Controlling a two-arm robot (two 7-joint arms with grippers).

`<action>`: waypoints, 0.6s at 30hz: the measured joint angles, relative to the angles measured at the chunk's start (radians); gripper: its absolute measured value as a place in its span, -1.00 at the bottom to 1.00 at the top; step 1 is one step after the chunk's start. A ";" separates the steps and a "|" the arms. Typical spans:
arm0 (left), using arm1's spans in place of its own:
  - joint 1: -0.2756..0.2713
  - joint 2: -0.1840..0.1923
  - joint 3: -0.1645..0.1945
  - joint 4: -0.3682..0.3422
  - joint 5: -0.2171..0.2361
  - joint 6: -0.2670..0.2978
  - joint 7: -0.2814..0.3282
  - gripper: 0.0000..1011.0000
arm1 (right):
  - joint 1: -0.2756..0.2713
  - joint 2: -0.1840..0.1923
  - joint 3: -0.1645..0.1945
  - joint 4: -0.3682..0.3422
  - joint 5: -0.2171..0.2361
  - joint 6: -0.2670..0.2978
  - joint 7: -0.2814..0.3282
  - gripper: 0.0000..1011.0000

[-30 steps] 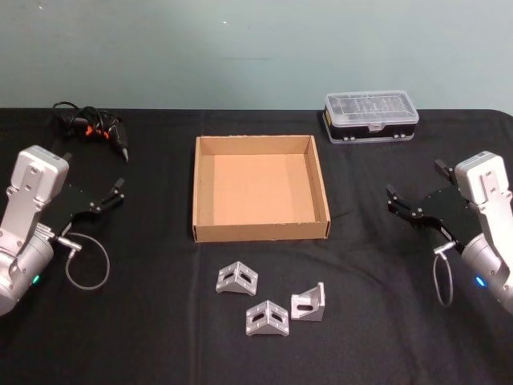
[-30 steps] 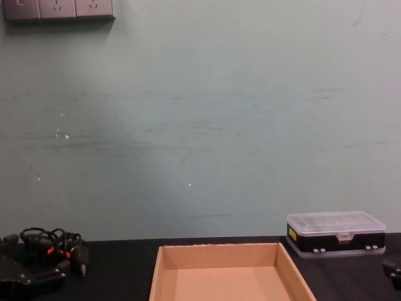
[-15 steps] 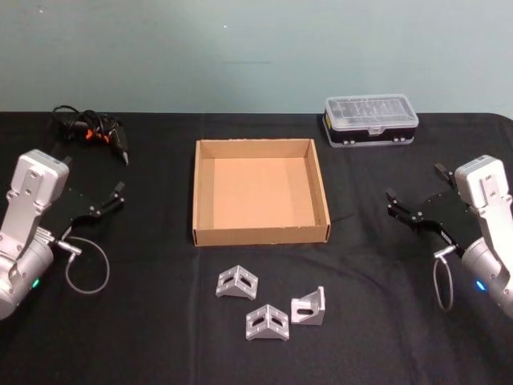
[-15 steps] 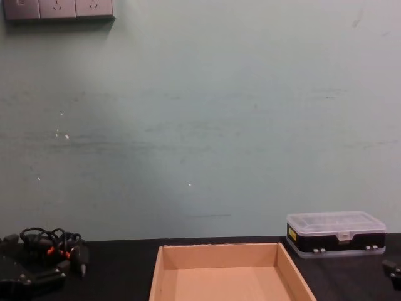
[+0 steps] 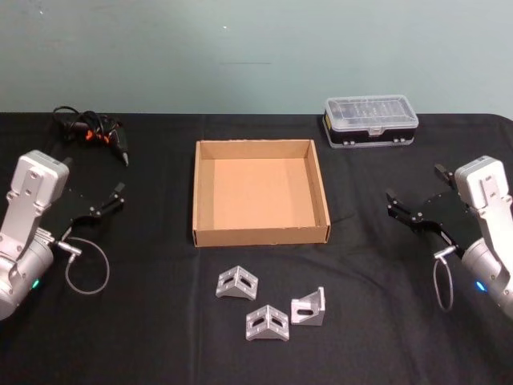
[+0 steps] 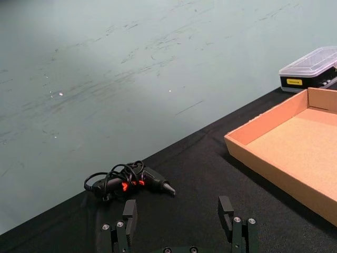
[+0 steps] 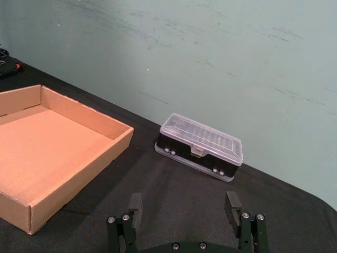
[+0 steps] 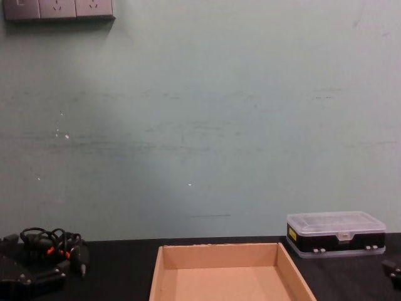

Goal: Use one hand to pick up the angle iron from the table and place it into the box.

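Three silver angle irons lie on the black table [image 5: 144, 329] in front of the box: one [image 5: 237, 282] nearest it, one [image 5: 267, 322] toward the front, one [image 5: 309, 306] to the right. The tan cardboard box [image 5: 260, 236] [image 6: 247, 148] [image 7: 118, 146] [image 8: 160, 269] sits mid-table with nothing in it. My left gripper [image 5: 90, 186] [image 6: 179, 211] hovers open at the table's left side, well away from the irons. My right gripper [image 5: 415, 192] [image 7: 184, 208] hovers open at the right side, equally clear of them.
A clear-lidded black organiser case [image 5: 370, 119] [image 7: 200, 146] [image 8: 335, 233] stands at the back right. A black tool with orange marks and a coiled cable [image 5: 92, 132] [image 6: 129, 180] [image 8: 53, 248] lies at the back left. A teal wall rises behind the table.
The head view has shifted slightly, so everything sits a little lower in frame. Both arms have barely moved; the irons and the box stay put.
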 joint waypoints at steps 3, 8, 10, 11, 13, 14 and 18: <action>0.000 0.000 0.000 0.000 0.000 0.000 0.000 1.00 | 0.000 0.000 0.000 0.000 0.000 0.000 0.000 0.98; 0.000 0.000 0.000 0.000 0.000 0.000 0.000 1.00 | 0.000 0.000 0.000 0.000 0.000 0.000 0.000 0.98; 0.000 0.000 0.000 0.000 0.000 0.000 0.000 1.00 | 0.000 0.000 0.000 0.000 0.000 0.000 0.000 0.98; 0.000 0.000 0.000 0.000 0.000 0.000 0.000 1.00 | 0.000 0.000 0.000 0.000 0.000 0.000 0.000 0.98; 0.000 0.000 0.000 0.000 0.000 0.000 0.000 1.00 | 0.000 0.000 0.000 0.000 0.000 0.000 0.000 0.98; 0.000 0.000 0.000 0.000 0.000 0.000 0.000 1.00 | 0.000 0.000 0.000 0.000 0.000 0.000 0.000 0.98; 0.000 0.000 0.000 0.000 0.000 0.000 0.000 1.00 | 0.000 0.000 0.000 0.000 0.000 0.000 0.000 0.98</action>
